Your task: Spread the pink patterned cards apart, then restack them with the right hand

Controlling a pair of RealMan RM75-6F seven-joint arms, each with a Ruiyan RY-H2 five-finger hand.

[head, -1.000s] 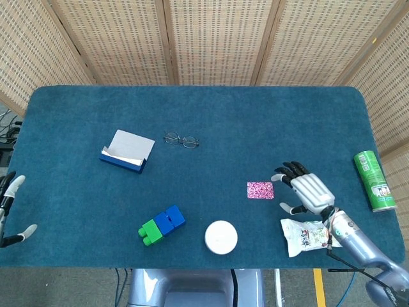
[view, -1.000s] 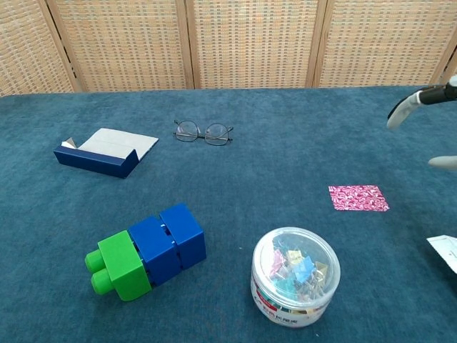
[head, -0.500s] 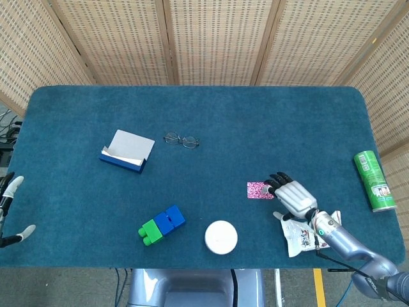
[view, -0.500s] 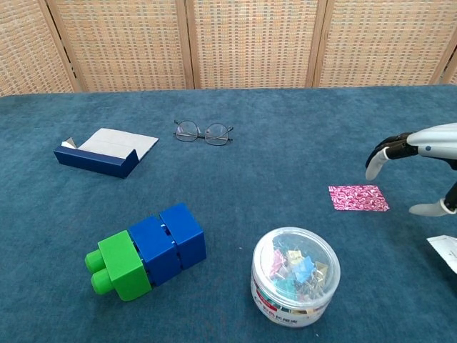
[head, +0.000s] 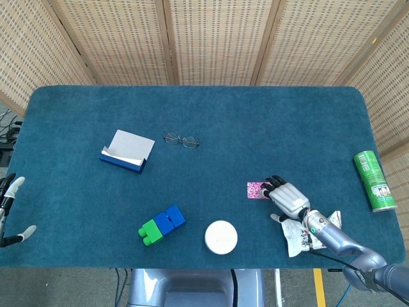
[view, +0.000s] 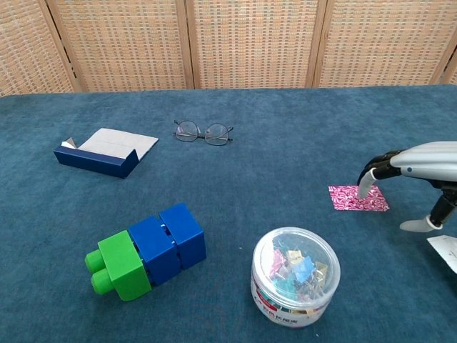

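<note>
The pink patterned cards lie in one neat stack on the blue cloth, right of centre; the chest view shows the stack too. My right hand reaches in from the right, palm down, fingers apart. Its fingertips come down on the stack's right edge; the thumb hangs off to the side, clear of the cards. It grips nothing. My left hand hovers above the table's far left edge, fingers apart and empty.
A snack packet lies just under my right forearm. A round tub of clips stands in front of the cards. Blue and green blocks, a blue box, glasses and a green can lie further off.
My right hand has moved left and down, from hovering beside the cards to setting its fingertips on the stack's right edge. The cards and my left hand have not moved.
</note>
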